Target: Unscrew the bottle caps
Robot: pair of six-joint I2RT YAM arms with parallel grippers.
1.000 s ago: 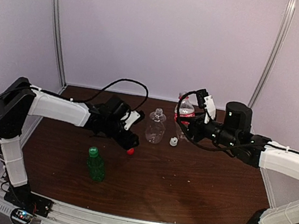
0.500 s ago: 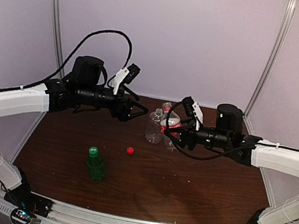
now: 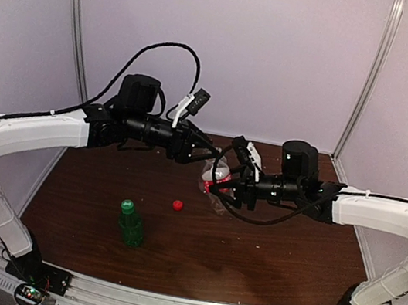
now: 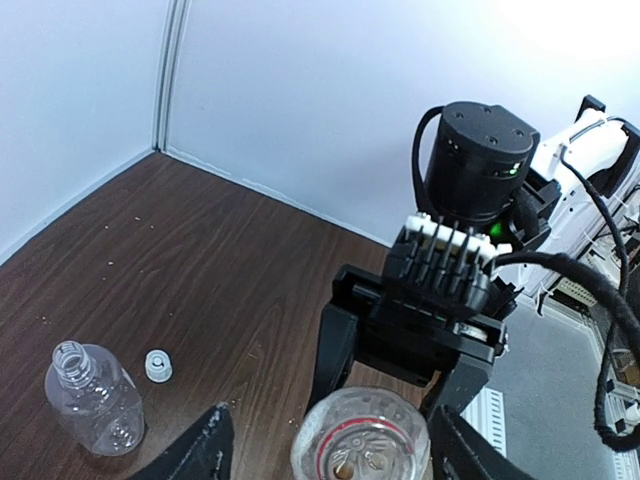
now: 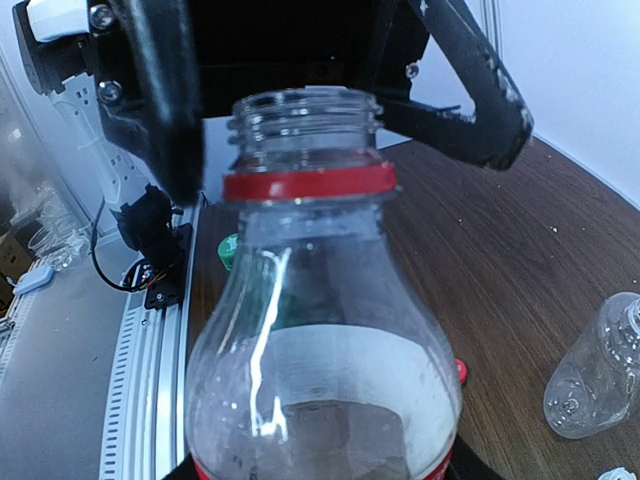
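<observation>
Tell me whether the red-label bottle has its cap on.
No, the red-label bottle shows a bare threaded neck above its red ring.

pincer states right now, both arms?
Left pincer: open, either side of the bottle neck, not gripping.
Right pincer: closed, holding the bottle.

Bottles, count 3: one clear plastic bottle with a red label and red neck ring, one green plastic bottle, one wider clear rounded plastic bottle. Screw caps, count 3: one small round red plastic cap, one green cap, one white cap. Caps seated on a bottle: 1 (green). Caps loose on the dark wooden worktop: 2. Bottles with open mouths: 2.
</observation>
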